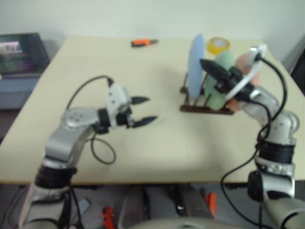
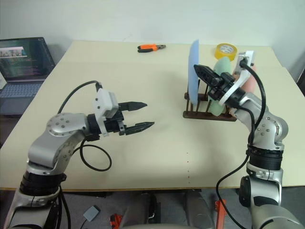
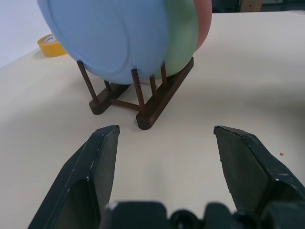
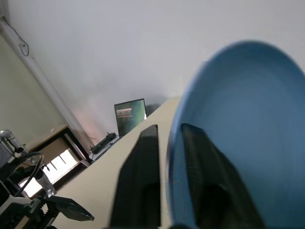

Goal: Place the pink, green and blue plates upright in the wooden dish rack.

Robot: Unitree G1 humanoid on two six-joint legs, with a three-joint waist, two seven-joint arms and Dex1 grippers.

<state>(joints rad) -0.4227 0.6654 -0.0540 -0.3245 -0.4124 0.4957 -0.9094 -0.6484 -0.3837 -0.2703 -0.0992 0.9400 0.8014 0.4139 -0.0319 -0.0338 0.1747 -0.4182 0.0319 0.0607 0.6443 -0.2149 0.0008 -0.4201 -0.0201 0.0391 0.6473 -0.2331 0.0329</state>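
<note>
The light blue plate (image 2: 194,71) stands upright in the leftmost slot of the wooden dish rack (image 2: 209,115) on the table's right side. The mint green plate (image 1: 224,59) and the pale pink plate (image 1: 246,61) lean in the slots to the right of it. My right gripper (image 2: 199,70) reaches over the green plate and straddles the blue plate's upper rim. In the right wrist view one finger (image 4: 140,176) stands a sliver off the rim, so the jaws are slightly open. My left gripper (image 2: 148,114) hovers open and empty over bare table, left of the rack and pointing at it.
A yellow tape roll (image 2: 225,50) lies just behind the rack. Orange-handled pliers (image 2: 151,47) rest near the table's far edge. An open laptop (image 2: 24,59) sits off the table's left side. Bare tabletop (image 2: 157,152) spreads in front of the rack.
</note>
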